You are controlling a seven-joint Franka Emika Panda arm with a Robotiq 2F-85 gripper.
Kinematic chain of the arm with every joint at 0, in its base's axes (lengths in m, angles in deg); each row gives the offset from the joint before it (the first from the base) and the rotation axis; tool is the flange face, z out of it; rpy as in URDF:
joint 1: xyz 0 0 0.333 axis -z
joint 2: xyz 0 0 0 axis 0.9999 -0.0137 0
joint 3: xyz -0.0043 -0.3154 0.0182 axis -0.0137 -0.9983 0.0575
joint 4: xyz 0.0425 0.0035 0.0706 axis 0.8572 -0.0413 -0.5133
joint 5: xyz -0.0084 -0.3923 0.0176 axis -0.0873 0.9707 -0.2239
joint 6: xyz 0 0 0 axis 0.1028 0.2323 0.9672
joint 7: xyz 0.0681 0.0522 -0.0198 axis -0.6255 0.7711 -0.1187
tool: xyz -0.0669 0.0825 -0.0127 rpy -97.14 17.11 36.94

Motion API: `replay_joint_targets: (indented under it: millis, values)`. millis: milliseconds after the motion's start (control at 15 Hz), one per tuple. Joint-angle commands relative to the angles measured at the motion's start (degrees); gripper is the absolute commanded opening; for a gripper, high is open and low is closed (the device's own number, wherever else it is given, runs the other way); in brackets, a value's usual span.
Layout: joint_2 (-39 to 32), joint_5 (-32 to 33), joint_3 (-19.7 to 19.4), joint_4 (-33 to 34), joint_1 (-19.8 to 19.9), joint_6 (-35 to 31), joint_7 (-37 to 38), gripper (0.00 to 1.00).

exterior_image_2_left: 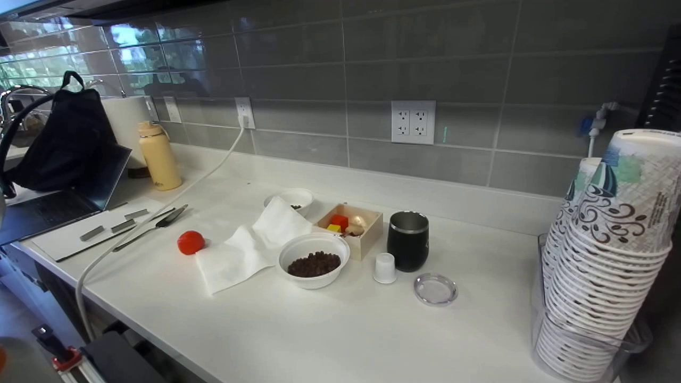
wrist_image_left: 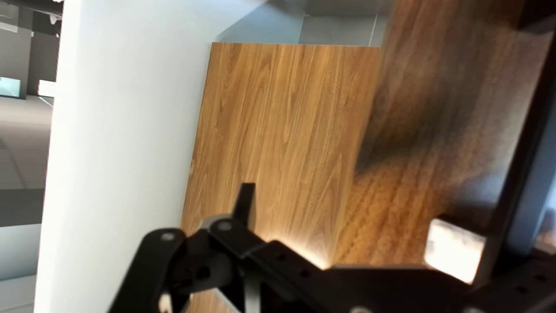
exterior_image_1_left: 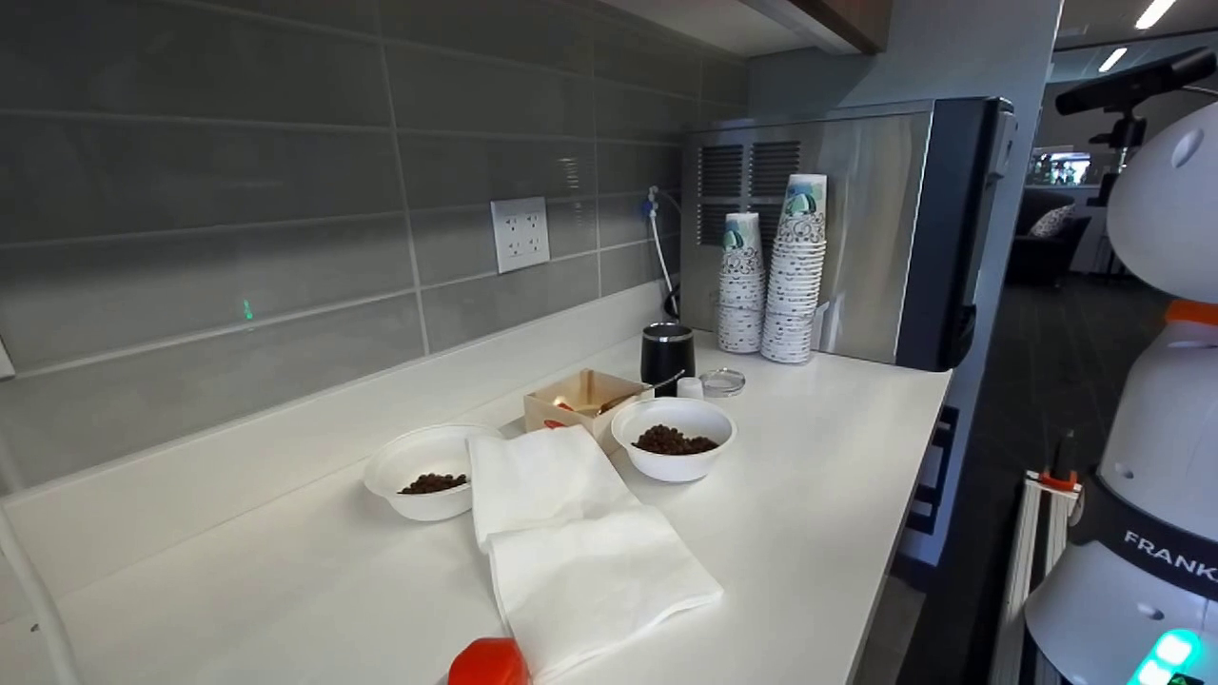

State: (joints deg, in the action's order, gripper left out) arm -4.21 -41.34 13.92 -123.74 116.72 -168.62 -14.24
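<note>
My gripper [wrist_image_left: 350,221] shows only in the wrist view, its fingers wide apart with nothing between them. It is near the wood-grained cabinet [wrist_image_left: 282,117]; I cannot tell whether it touches it. Both exterior views show the counter [exterior_image_2_left: 340,330] with two white bowls of brown pieces, a fuller one [exterior_image_1_left: 673,466] [exterior_image_2_left: 313,281] and one farther back [exterior_image_1_left: 419,514] [exterior_image_2_left: 303,198]. White napkins [exterior_image_1_left: 595,580] [exterior_image_2_left: 234,258] lie between the bowls. A light wooden box [exterior_image_1_left: 557,414] [exterior_image_2_left: 367,236] holds red and yellow pieces. A red round object [exterior_image_1_left: 490,663] [exterior_image_2_left: 190,242] lies beside the napkins.
A black tumbler [exterior_image_2_left: 408,242], small white cup [exterior_image_2_left: 384,267] and clear lid [exterior_image_2_left: 435,289] stand near tall paper cup stacks [exterior_image_1_left: 793,285]. A steel machine [exterior_image_1_left: 875,228] stands behind the stacks. A white cable [exterior_image_2_left: 175,197] crosses the counter. A laptop [exterior_image_2_left: 58,207] and yellow bottle [exterior_image_2_left: 159,159] stand farther along.
</note>
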Motion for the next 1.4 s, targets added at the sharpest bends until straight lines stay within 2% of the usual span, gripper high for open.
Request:
replay_joint_targets:
  millis: [0, 133, 200, 400, 800, 1000, 1200, 1267, 1333]
  values:
    - [5.3, 4.0, -1.7, -3.5, 1.7, 5.2, -2.5, 1.00]
    - [6.7, 4.4, -1.4, -3.8, 1.3, 6.4, -2.4, 1.00]
    - [2.8, -0.4, -1.2, -1.9, 4.5, 4.1, -5.5, 1.00]
    - [2.7, -2.3, -0.6, -2.0, 6.0, 4.5, -6.9, 1.00]
    - [2.6, -4.0, -0.5, -2.0, 6.8, 4.4, -8.8, 1.00]
    - [2.6, -3.6, -1.0, -1.3, 4.4, 5.0, -9.1, 1.00]
    - [2.5, -3.3, -0.9, 0.1, 0.4, 6.8, -9.0, 1.00]
    - [2.8, -0.7, -0.7, 0.9, -3.2, 8.4, -7.0, 1.00]
    - [2.0, -0.6, -0.6, 1.6, -3.9, 8.5, -7.0, 1.00]
